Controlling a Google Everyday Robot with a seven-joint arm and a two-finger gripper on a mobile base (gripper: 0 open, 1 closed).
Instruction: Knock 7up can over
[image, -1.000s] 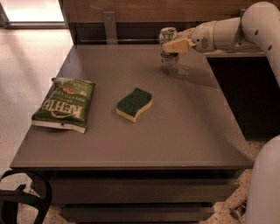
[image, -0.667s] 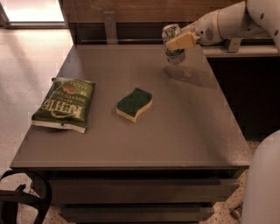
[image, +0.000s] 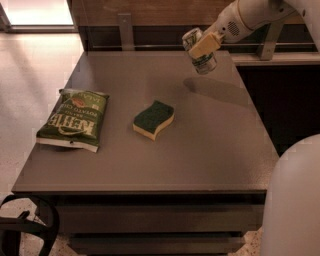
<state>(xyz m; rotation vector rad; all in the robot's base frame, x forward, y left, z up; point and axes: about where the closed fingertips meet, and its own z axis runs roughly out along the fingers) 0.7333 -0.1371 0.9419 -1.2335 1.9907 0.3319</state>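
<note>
The 7up can (image: 206, 63) is a small silver can with green markings, near the table's far right edge. It is tilted, its top leaning left, and held above the tabletop with its shadow beneath it. My gripper (image: 203, 46) comes in from the upper right on the white arm and is shut on the can. One beige finger (image: 205, 44) lies across the can's upper half.
A green chip bag (image: 75, 120) lies flat at the table's left side. A green and yellow sponge (image: 154, 119) lies near the middle. The grey table (image: 150, 170) ends at the right in a dark gap. My white arm (image: 295, 200) fills the lower right corner.
The can stood upright on the table at the far right. My gripper has since lifted it a little and tipped it, so it now hangs tilted above its shadow.
</note>
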